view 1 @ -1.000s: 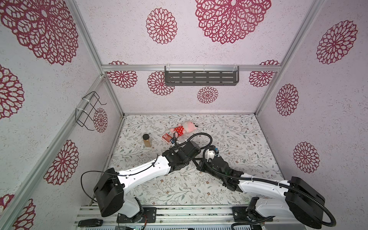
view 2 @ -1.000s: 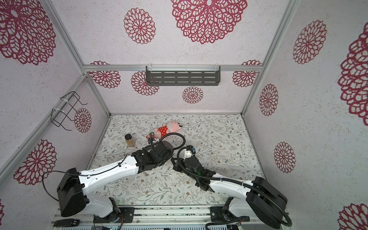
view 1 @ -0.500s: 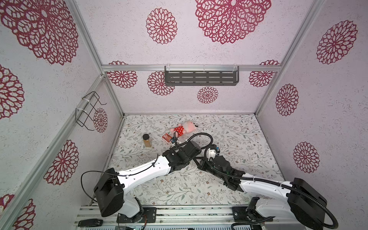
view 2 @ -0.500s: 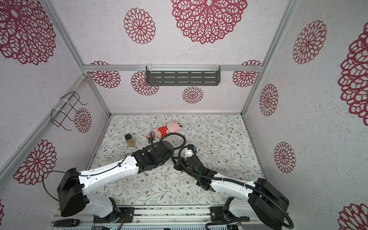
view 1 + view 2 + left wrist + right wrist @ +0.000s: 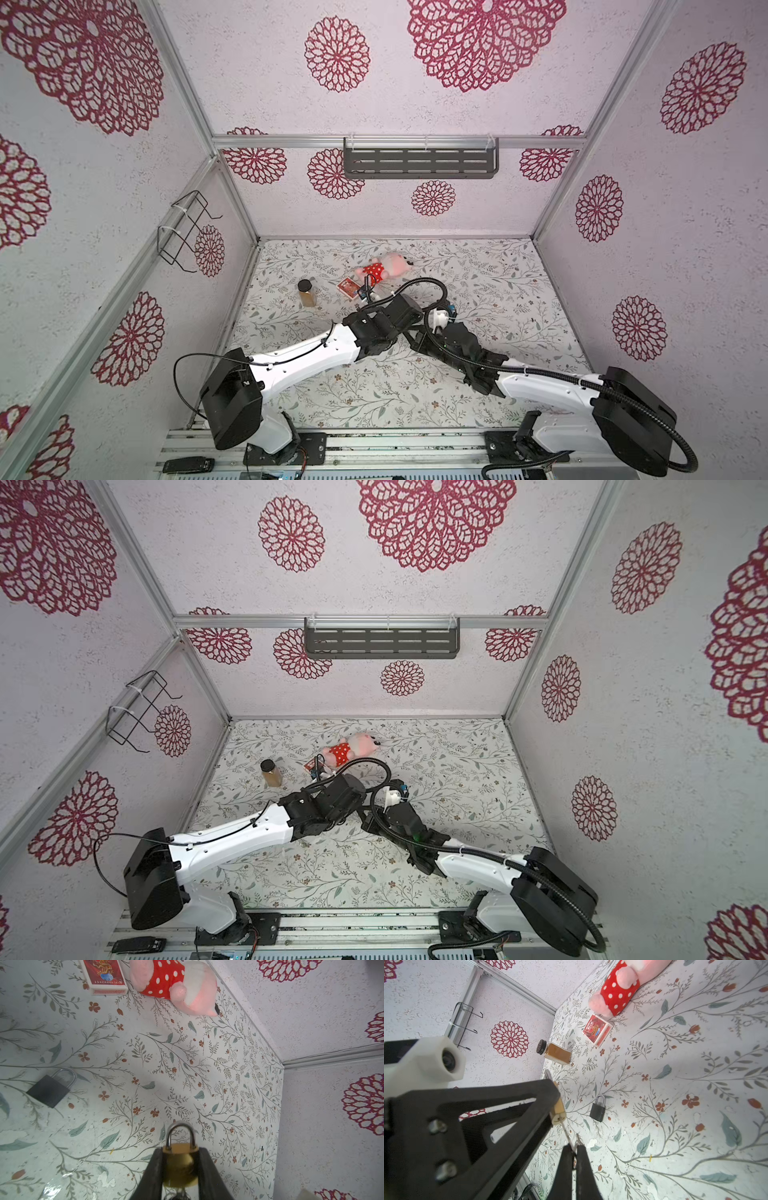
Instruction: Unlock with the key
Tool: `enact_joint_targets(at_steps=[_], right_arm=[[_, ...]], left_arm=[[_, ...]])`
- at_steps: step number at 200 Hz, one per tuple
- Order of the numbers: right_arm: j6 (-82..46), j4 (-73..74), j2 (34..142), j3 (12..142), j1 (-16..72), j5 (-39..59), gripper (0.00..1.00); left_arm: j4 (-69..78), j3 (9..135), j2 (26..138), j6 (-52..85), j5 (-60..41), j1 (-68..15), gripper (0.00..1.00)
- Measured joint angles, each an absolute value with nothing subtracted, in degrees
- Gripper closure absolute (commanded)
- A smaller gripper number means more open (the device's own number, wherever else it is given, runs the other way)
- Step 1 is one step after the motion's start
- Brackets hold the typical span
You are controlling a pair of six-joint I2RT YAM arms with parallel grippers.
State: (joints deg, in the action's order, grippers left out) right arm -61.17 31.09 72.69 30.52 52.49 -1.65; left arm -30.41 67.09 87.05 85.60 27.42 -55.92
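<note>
- The left gripper (image 5: pixel 180 1152) is clamped on the brass padlock (image 5: pixel 179 1164), with one jaw against each side of the body.
- The steel shackle (image 5: pixel 180 1134) projects beyond the left fingertips, and both of its legs are seated in the body.
- The right gripper (image 5: pixel 574 1148) has its jaws pinched together on the head of the key (image 5: pixel 567 1133). The blade extends beyond the fingertips.
- The blade tip meets the keyhole face of the brass padlock, at the end of the body that points back between the left jaws. Insertion depth cannot be determined.
- A black padlock (image 5: pixel 598 1108) lies flat on the table (image 5: pixel 207 1084), ahead of the right jaws and well apart from them.
- A plush toy (image 5: pixel 170 982), a red card box (image 5: pixel 102 974) and a jar (image 5: pixel 556 1053) sit farther ahead of both pairs of jaws.
</note>
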Motion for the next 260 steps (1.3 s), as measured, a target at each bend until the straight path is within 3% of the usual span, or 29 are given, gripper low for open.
enact_joint_targets(at_steps=[120,260], right_arm=[[-61.8,25.6,72.8,34.4,49.0,4.4,1.00],[-79.9,38.0,71.9,32.6,48.3,12.9,1.00]], left_arm=[[-29.2,67.5,87.3,84.7,28.2,-56.8,1.00],[-19.5,58.8,76.0,83.6,29.1,-56.9,1.00]])
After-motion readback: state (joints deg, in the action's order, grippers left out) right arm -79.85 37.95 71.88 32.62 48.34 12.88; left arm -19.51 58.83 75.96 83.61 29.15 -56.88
